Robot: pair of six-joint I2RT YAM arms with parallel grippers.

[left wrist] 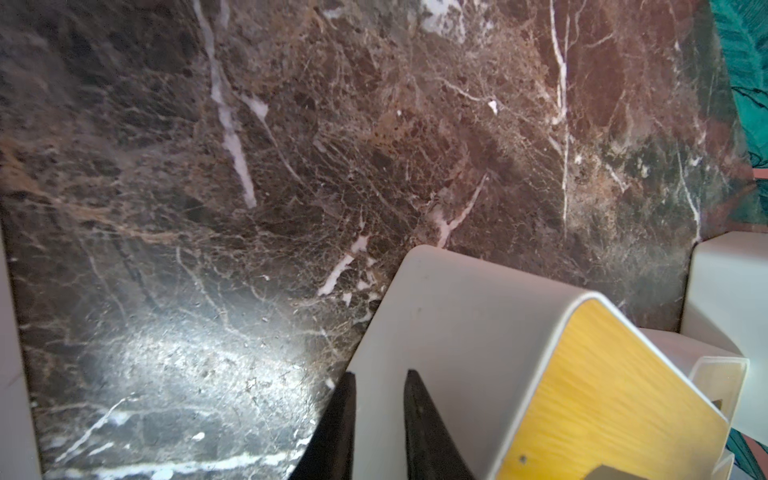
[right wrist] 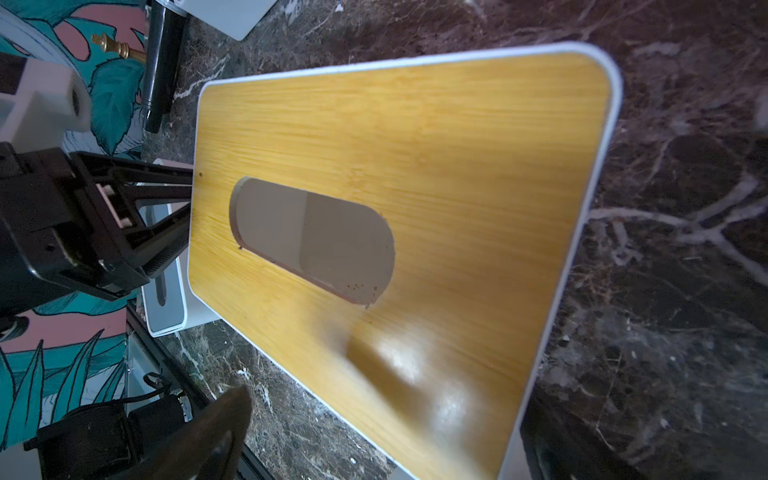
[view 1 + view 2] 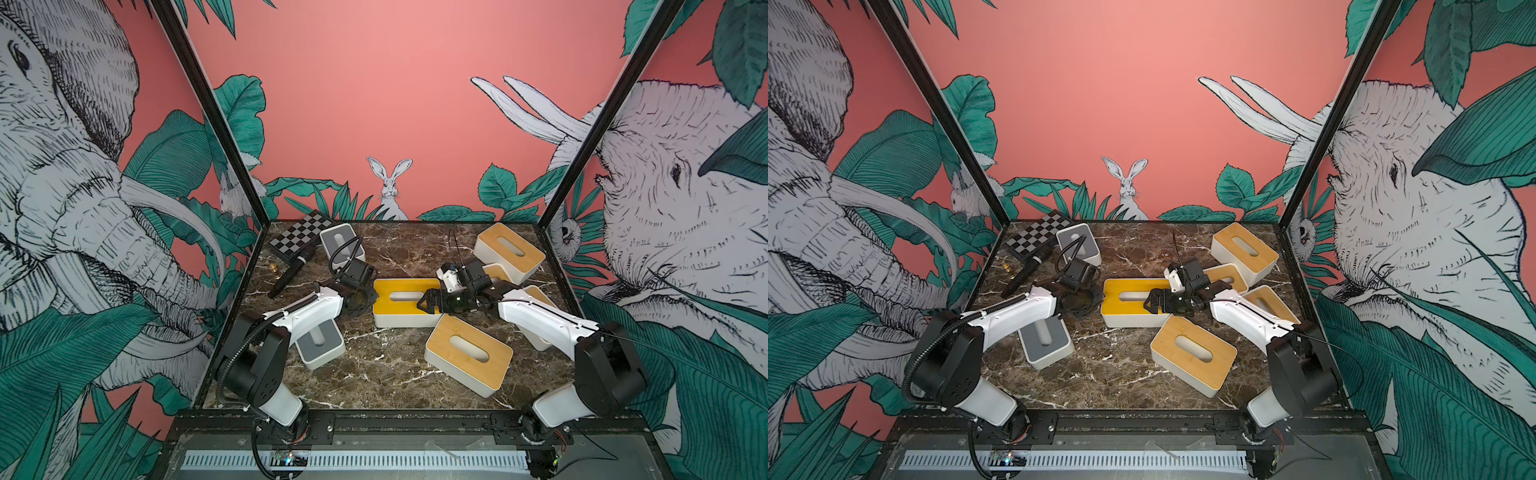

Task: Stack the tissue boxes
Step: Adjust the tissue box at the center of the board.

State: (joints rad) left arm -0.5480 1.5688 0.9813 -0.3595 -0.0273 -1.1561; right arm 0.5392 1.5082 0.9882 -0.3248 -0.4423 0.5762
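Much open marble borders the yellow box's near long edge.

Bare counter spans the lower middle in both top views, between the near grey box at lower left and the near bamboo box at lower right. The centre is blocked by the yellow box, with the left pincer at its left end and the right pincer over its right end. Upper middle is bare. A checkerboard case, black rod and far grey box crowd the upper left; other bamboo boxes fill the right.
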